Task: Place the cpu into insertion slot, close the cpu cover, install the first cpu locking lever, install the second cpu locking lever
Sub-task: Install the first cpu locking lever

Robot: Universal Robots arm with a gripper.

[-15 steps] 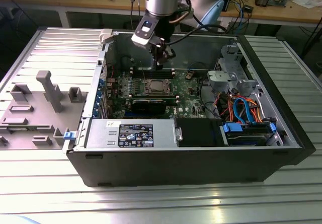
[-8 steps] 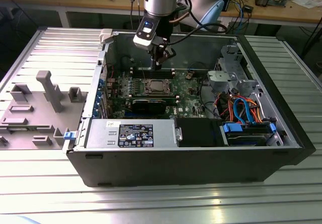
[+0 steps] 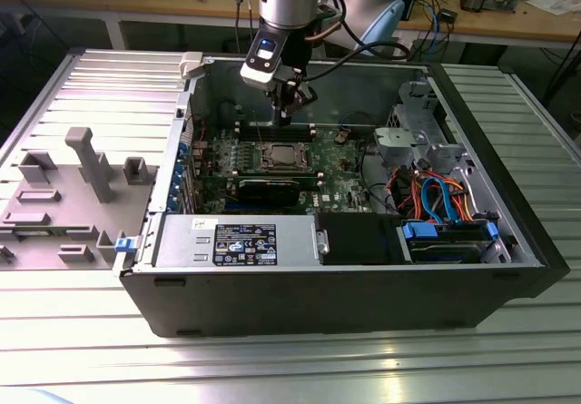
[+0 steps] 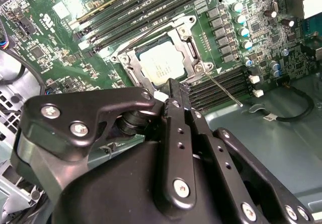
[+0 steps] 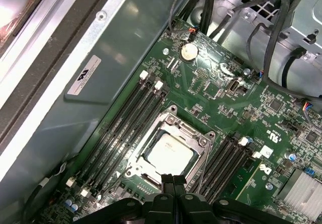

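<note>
Already the cpu [image 5: 168,152] sits in the slot [image 5: 132,169] with the cover [image 4: 188,48] down over it, but one lever [image 4: 221,89] looks unlatched. The hand [image 5: 174,181], fingers pinched together and empty, hovers just above. Slipping off that thin rod could gouge the board [image 5: 221,98].

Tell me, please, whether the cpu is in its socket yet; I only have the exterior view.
Observer: Yes; in the first wrist view the cpu lies flat in the insertion slot, silver top up.
Operator: Is the cpu cover down?
Observer: In the second wrist view the cpu cover lies flat, framing the chip.
Operator: And the end effector?
Observer: In the first wrist view the end effector is shut, with nothing between its fingers.
</note>
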